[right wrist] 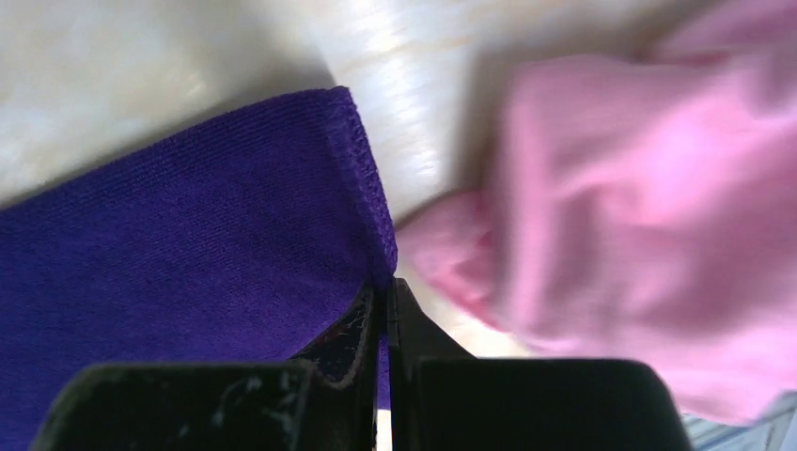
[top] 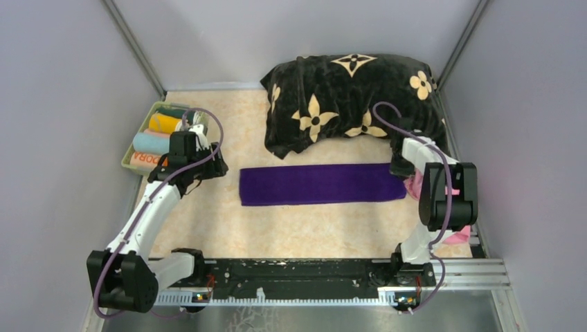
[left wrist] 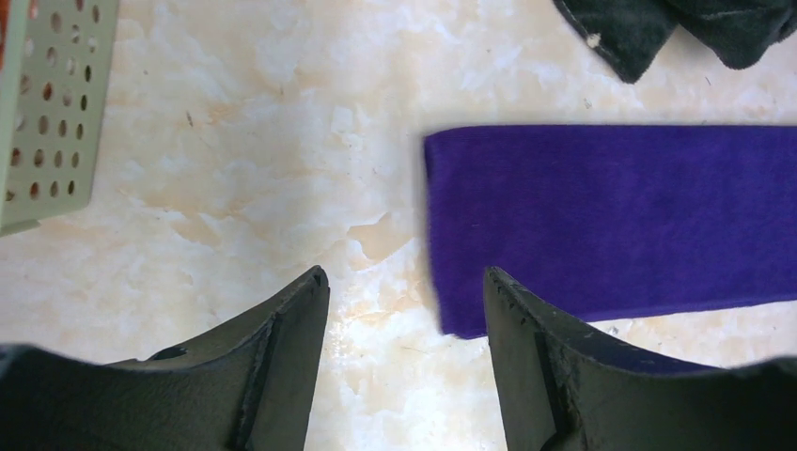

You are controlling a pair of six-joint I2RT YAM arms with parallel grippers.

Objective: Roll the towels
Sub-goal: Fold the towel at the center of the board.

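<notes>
**Purple towel pinched at one end**

A purple towel (top: 322, 184) lies flat in a long strip across the middle of the counter (top: 228, 232). The right fingers (right wrist: 362, 324) pinch its right-end edge (a pink towel (right wrist: 639, 235) sits just beside). The left fingers (left wrist: 296, 315), spread apart, hover near the strip's left end, gripping nothing.

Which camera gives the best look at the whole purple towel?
The top external view: the purple towel lies there as one long flat strip. The left wrist view shows only its left end; the right wrist view shows just its right end, pinched in the right pincer.
</notes>
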